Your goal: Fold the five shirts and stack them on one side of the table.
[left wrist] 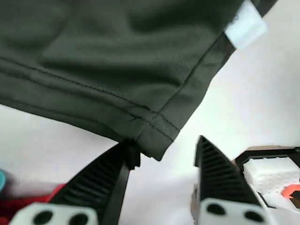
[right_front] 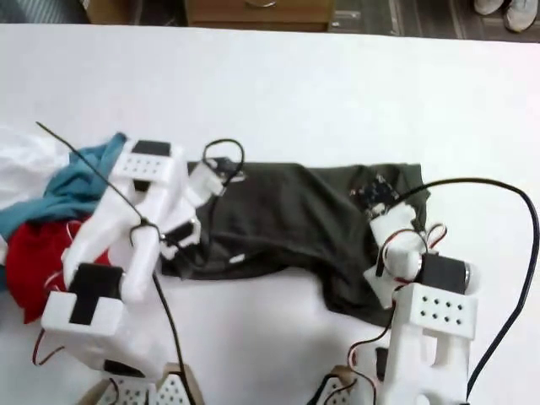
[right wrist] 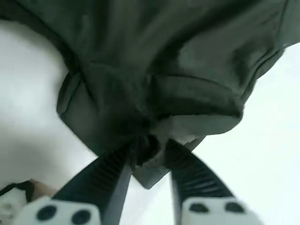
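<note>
SHIRT: dark shirt [right_front: 287, 215] spread mid-table [right_front: 295, 84], pile [right_front: 51, 211] beside it | LEFT: your left gripper [left wrist: 164, 152] gapes around the hem corner [left wrist: 152, 140], probably to pinch it | RIGHT: your right gripper [right wrist: 150, 150] is clamped on a bunched fold, probably to lift that end for folding

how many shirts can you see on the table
4: dark green shirt in the middle; teal shirt, red shirt and white shirt heaped at the left edge of the table. Another may be hidden in the heap.
</note>
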